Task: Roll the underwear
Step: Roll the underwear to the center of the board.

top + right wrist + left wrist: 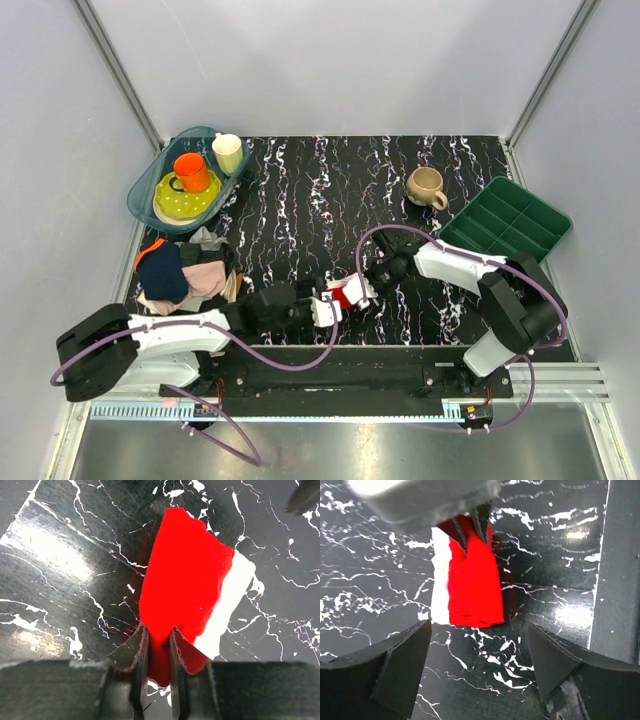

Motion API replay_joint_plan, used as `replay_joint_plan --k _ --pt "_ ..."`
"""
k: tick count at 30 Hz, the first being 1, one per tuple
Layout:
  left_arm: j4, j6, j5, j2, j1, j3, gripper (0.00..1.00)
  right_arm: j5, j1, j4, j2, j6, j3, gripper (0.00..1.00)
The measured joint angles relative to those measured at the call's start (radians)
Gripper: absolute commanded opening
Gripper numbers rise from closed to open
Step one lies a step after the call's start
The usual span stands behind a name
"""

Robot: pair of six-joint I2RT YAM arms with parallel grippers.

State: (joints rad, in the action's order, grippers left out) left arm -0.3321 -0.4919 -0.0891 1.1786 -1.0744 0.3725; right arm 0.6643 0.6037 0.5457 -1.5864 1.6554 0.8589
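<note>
The red underwear (343,296) lies folded into a narrow bundle with a white band on the black marbled table (330,190), near its front edge. It shows in the left wrist view (472,582) and the right wrist view (182,580). My right gripper (156,635) is shut on one end of the red fabric; it also shows in the top view (360,290). My left gripper (479,662) is open and empty just short of the bundle's other end, and shows in the top view (325,310).
A pile of beige, pink and navy garments (180,270) lies at the left. A teal tub (150,185) holds a green plate, an orange cup and a cream cup. A tan mug (426,186) and a green compartment tray (505,220) stand at the right.
</note>
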Motion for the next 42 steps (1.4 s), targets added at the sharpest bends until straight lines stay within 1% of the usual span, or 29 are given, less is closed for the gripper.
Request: replay_joint_plan --k 2,6,16,19,22,23,24,26,27,30,31,34,38,39,40,42 --pt "-0.026 0.005 0.0 -0.034 0.004 -0.014 0.84 0.013 -0.005 -0.008 0.0 -0.006 -0.006 0.16" --pt "-0.079 0.006 -0.003 -0.026 0.01 -0.014 0.83 0.036 -0.008 -0.029 0.002 -0.018 -0.016 0.16" --pt "-0.096 -0.04 -0.02 0.191 0.018 0.041 0.8 0.074 -0.008 -0.118 0.045 -0.029 -0.09 0.16" --pt "-0.119 -0.051 -0.037 0.219 0.024 0.043 0.77 0.089 -0.012 -0.141 0.048 -0.03 -0.106 0.16" --pt "-0.129 -0.054 -0.053 0.233 0.032 0.043 0.72 0.098 -0.014 -0.155 0.055 -0.032 -0.116 0.16" --pt "-0.132 -0.055 -0.06 0.237 0.035 0.044 0.7 0.103 -0.014 -0.16 0.058 -0.034 -0.119 0.15" --pt "-0.134 -0.057 -0.066 0.241 0.036 0.046 0.64 0.108 -0.015 -0.16 0.061 -0.037 -0.122 0.16" --pt "-0.133 -0.057 -0.079 0.246 0.04 0.049 0.56 0.113 -0.016 -0.163 0.064 -0.04 -0.126 0.16" --pt "-0.132 -0.058 -0.089 0.25 0.043 0.052 0.46 0.116 -0.017 -0.164 0.064 -0.044 -0.127 0.15" --pt "-0.124 -0.06 -0.116 0.267 0.053 0.067 0.29 0.126 -0.026 -0.165 0.068 -0.053 -0.133 0.16" --pt "-0.122 -0.059 -0.125 0.272 0.056 0.072 0.2 0.127 -0.03 -0.166 0.07 -0.055 -0.136 0.16" --pt "-0.102 -0.056 -0.153 0.278 0.066 0.086 0.09 0.132 -0.035 -0.168 0.077 -0.067 -0.143 0.18" --pt "-0.034 -0.046 -0.213 0.282 0.096 0.124 0.03 0.152 -0.05 -0.169 0.081 -0.095 -0.148 0.26" --pt "-0.019 -0.042 -0.231 0.286 0.106 0.135 0.02 0.157 -0.056 -0.17 0.081 -0.108 -0.148 0.3" --pt "0.003 -0.032 -0.26 0.291 0.121 0.151 0.0 0.164 -0.064 -0.172 0.081 -0.123 -0.148 0.39" --pt "0.053 -0.006 -0.333 0.315 0.164 0.192 0.0 0.186 -0.083 -0.175 0.083 -0.145 -0.148 0.5"
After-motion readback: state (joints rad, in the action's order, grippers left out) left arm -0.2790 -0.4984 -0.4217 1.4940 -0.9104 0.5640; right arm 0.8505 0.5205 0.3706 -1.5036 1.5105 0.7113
